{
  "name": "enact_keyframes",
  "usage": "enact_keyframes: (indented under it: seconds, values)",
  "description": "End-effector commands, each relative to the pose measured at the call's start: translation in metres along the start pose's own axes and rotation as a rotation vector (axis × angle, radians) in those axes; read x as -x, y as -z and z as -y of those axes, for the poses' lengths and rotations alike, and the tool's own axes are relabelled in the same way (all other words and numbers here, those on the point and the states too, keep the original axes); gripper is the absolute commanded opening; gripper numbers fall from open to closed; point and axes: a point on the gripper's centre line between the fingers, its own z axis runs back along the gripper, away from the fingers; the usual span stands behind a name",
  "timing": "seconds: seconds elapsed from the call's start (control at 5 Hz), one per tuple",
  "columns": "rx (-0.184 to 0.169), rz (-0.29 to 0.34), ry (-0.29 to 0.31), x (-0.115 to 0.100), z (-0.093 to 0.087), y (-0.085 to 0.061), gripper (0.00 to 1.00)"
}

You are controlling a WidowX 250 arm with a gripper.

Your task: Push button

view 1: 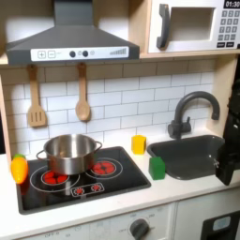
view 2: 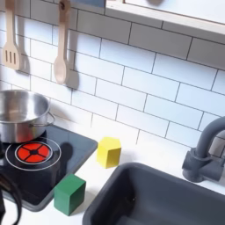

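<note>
The toy kitchen has several sets of buttons, and I cannot tell which one the task means. A row of small buttons [view 1: 80,53] sits on the range hood. A keypad [view 1: 230,24] is on the microwave at the top right. Red button marks [view 1: 85,189] lie along the black stove's front edge. My gripper [view 1: 228,167] is a dark shape at the first exterior view's right edge, over the right end of the sink [view 1: 187,155]. It is far from all of these buttons. Its jaws are cut off by the frame edge.
A steel pot [view 1: 68,153] [view 2: 19,114] stands on the stove. A yellow block [view 1: 139,143] [view 2: 109,151] and a green block [view 1: 157,167] [view 2: 69,194] sit between stove and sink. The faucet [view 1: 190,111] [view 2: 204,158] rises behind the sink. A spatula [view 1: 36,98] and spoon [view 1: 82,94] hang on the wall.
</note>
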Motion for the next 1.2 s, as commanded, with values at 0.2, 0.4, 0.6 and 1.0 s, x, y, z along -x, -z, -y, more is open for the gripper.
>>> enact_keyframes:
  seconds: [0.2, 0.4, 0.6, 1.0]
  values:
    - [-0.009, 0.011, -0.027, -0.008, -0.007, 0.001, 1.00]
    - [-0.026, 0.031, -0.051, -0.012, -0.018, 0.002, 1.00]
    - [-0.033, 0.037, -0.078, -0.022, -0.029, 0.004, 1.00]
    - [-0.060, 0.086, -0.151, -0.055, -0.057, 0.003, 1.00]
